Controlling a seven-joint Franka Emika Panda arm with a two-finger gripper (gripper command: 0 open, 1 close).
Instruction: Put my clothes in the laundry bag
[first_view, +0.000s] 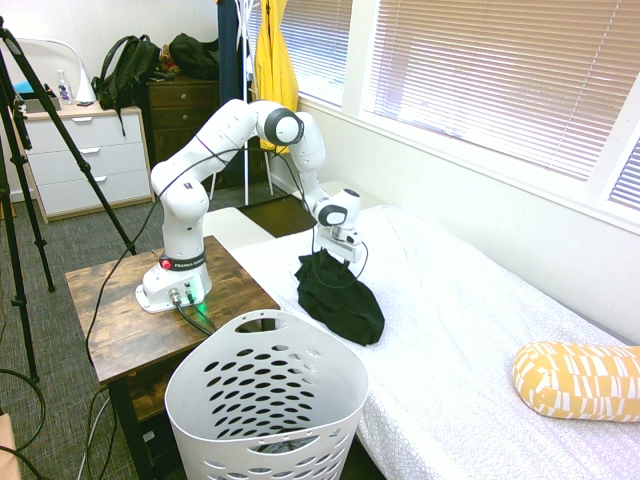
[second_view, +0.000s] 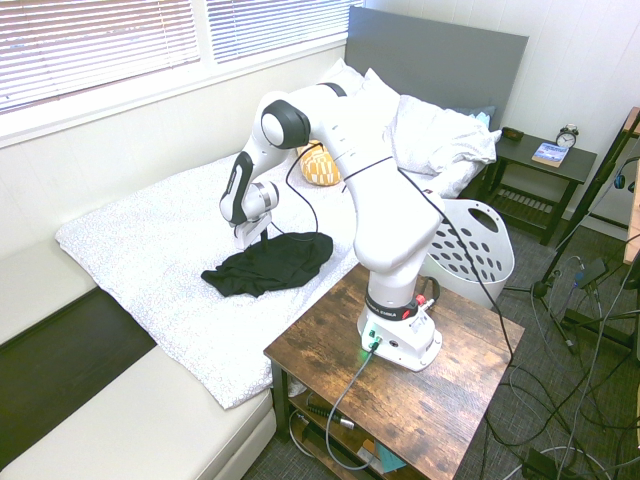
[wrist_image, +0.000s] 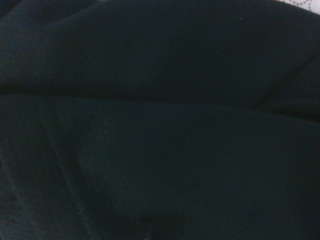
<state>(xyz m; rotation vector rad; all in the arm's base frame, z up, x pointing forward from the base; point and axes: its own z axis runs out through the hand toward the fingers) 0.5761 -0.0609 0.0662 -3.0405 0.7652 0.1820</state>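
Because the black garment lies in loose folds on the bed near mid-frame, the spread jaws might pinch only a thin fold and drop it.

A black garment lies rumpled on the bed.
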